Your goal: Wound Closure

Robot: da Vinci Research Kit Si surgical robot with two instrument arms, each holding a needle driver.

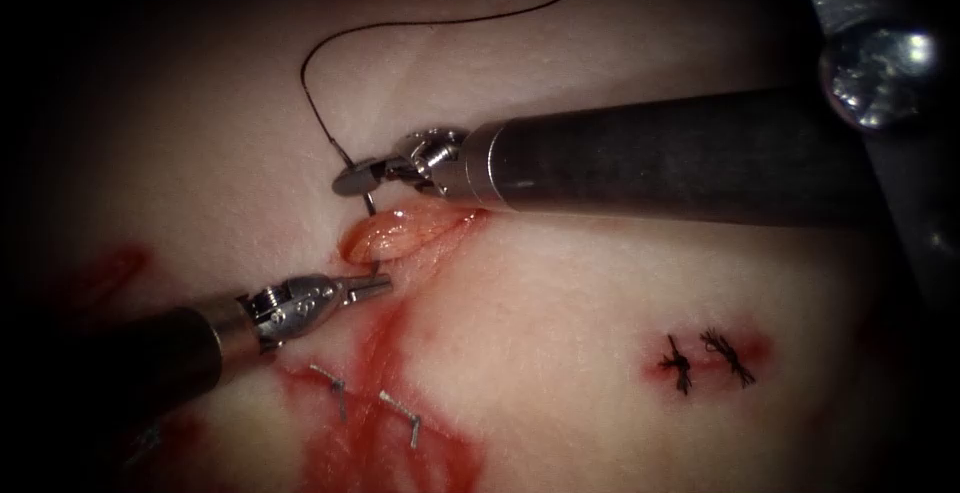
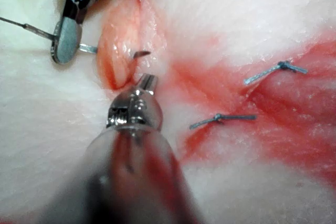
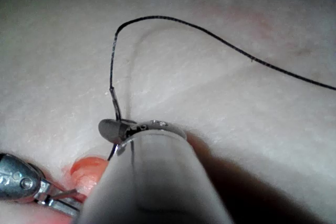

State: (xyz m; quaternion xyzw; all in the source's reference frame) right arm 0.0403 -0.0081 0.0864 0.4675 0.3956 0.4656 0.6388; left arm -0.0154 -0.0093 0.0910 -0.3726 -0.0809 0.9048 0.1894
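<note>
In the endoscope view the right tool (image 1: 357, 177) is clamped on the needle (image 1: 370, 203) near its thread (image 1: 420, 23) end, needle entering the tissue (image 1: 560, 273) above the cut (image 1: 395, 233). The left tool (image 1: 372, 287) looks closed, empty.

In the left wrist view the needle tip (image 2: 140, 54) pokes out of the tissue just past the cut's edge.

In the right wrist view thread loops up from the right tool.

The light falls on the middle of the frame; the edges are dark. A shiny metal fitting (image 1: 878, 48) is at upper right.

I see a metal clamp (image 1: 880, 58) with a round shiny knob at the upper right edge, beyond the tissue.
</note>
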